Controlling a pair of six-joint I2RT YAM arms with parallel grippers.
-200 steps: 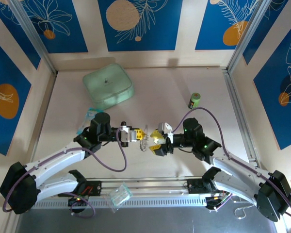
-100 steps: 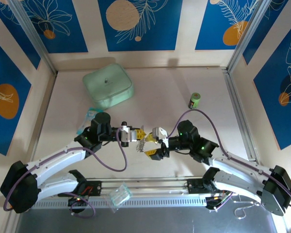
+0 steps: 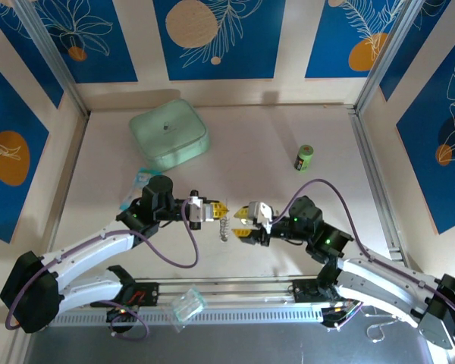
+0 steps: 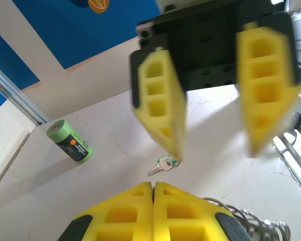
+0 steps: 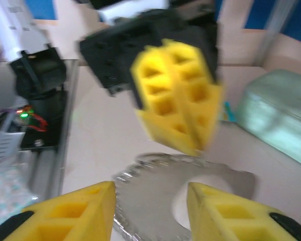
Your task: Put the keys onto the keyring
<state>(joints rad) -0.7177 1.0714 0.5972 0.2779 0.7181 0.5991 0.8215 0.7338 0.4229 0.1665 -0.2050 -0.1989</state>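
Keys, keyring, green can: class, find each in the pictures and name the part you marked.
keys point(image 4: 162, 164), left wrist view, where blade meets head.
keyring point(image 5: 148, 193), right wrist view, silvery band left of the hole.
green can point(image 4: 70, 143), left wrist view, middle of its side.

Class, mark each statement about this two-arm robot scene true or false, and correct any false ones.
1. The left pincer is shut on the silvery beaded-chain keyring. True.
2. The right pincer grips the two tiny metal keys. False: it is open and holds nothing; the keys lie on the pale table.
3. The green cylindrical can is on the table's right half. True.
4. The mint-green rounded square box sits between the two pincers. False: it is farther back, on the left.
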